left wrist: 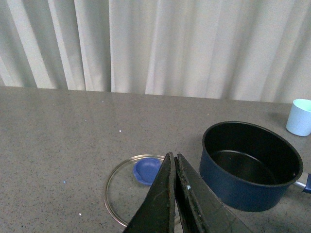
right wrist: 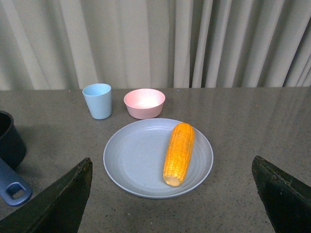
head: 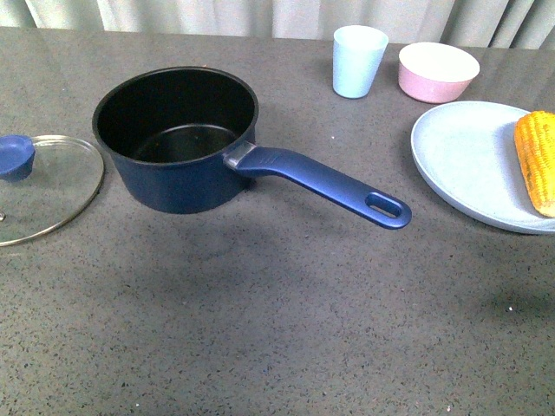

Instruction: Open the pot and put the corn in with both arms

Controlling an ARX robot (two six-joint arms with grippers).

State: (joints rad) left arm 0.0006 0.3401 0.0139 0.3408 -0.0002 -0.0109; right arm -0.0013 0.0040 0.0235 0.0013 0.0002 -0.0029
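Note:
The dark blue pot [head: 178, 139] stands uncovered on the table, its long handle [head: 329, 185] pointing front right. The pot [left wrist: 250, 165] shows empty and black inside. Its glass lid [head: 39, 186] with a blue knob lies flat to the pot's left. My left gripper [left wrist: 174, 160] is shut on nothing, hanging above the lid [left wrist: 127, 191] near its blue knob [left wrist: 147, 170]. The corn [head: 538, 159] lies on a pale blue plate [head: 473, 160] at the right edge. My right gripper [right wrist: 172, 187] is open wide, hovering near the corn [right wrist: 179, 153]. Neither arm appears in the front view.
A pale blue cup [head: 358, 61] and a pink bowl [head: 438, 71] stand at the back right, behind the plate [right wrist: 136, 160]. Curtains hang behind the table's far edge. Grey tabletop stretches across the front.

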